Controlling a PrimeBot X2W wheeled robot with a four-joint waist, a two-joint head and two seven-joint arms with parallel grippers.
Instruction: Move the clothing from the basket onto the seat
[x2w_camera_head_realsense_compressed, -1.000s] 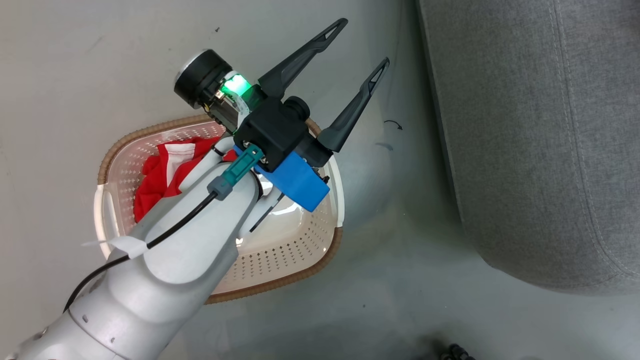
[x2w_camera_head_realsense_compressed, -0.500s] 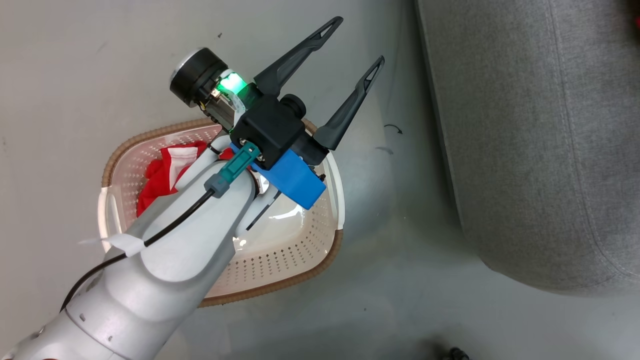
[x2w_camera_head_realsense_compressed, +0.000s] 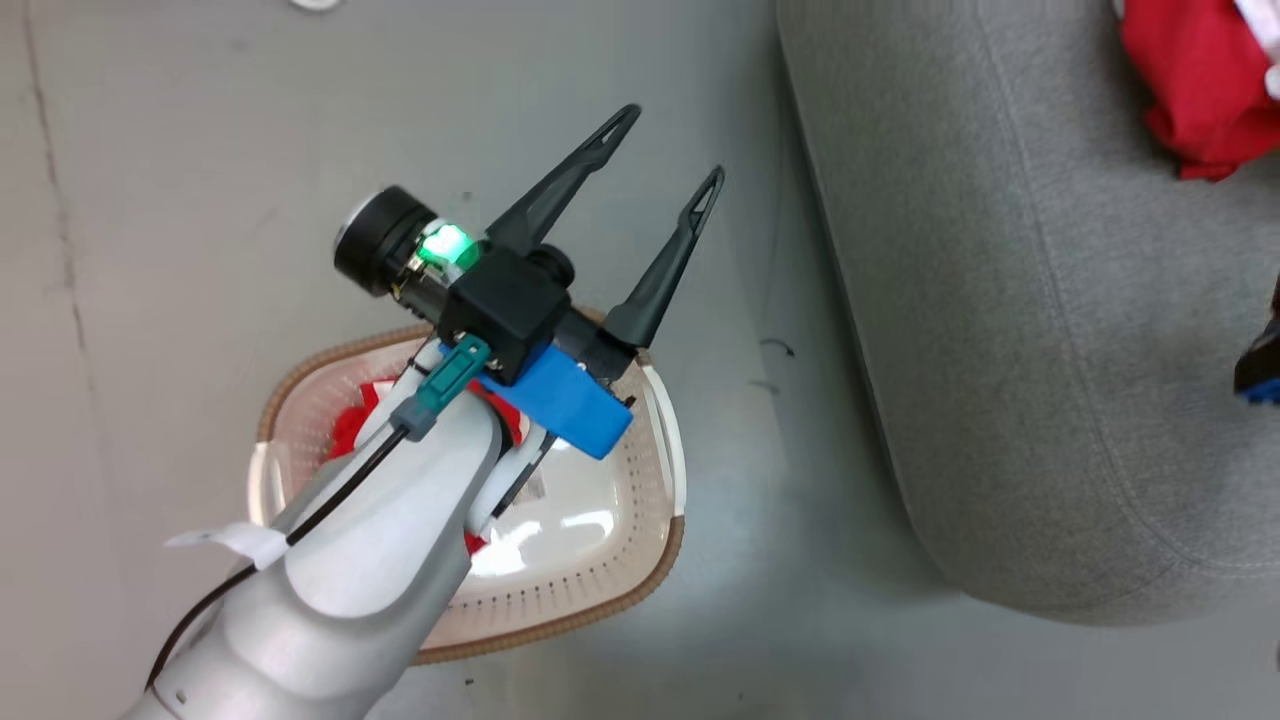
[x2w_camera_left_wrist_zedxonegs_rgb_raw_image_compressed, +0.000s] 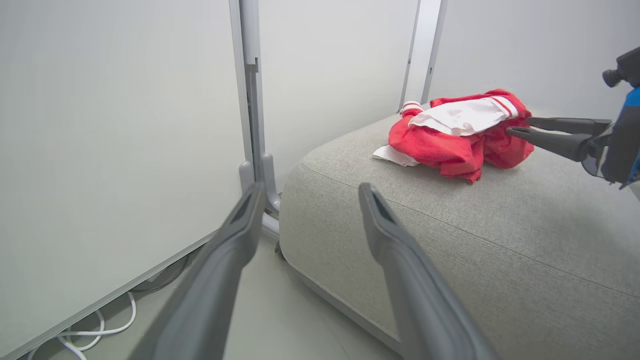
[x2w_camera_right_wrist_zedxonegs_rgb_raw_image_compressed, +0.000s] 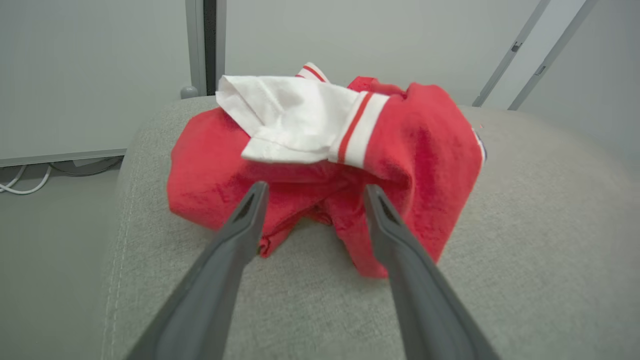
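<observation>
The left gripper (x2w_camera_head_realsense_compressed: 672, 143) is shown with its two dark fingers spread wide and nothing held between them. Behind these fingers, beneath the wrist and pale forearm (x2w_camera_head_realsense_compressed: 370, 560), the basket (x2w_camera_head_realsense_compressed: 580, 585) is seen on the floor. A second red garment (x2w_camera_head_realsense_compressed: 347, 432) is glimpsed inside it, mostly hidden by the arm. To the right of the fingers the seat (x2w_camera_head_realsense_compressed: 1000, 350) is found, well apart from the basket.

The right gripper (x2w_camera_right_wrist_zedxonegs_rgb_raw_image_compressed: 315, 186) is likewise shown with its fingers parted wide, and nothing is gripped. Just beyond its fingertips a red garment (x2w_camera_right_wrist_zedxonegs_rgb_raw_image_compressed: 420, 140) with a white panel and striped trim is bunched on the seat. The tips are seen against the near edge of the fabric, and whether it is touched cannot be told.
</observation>
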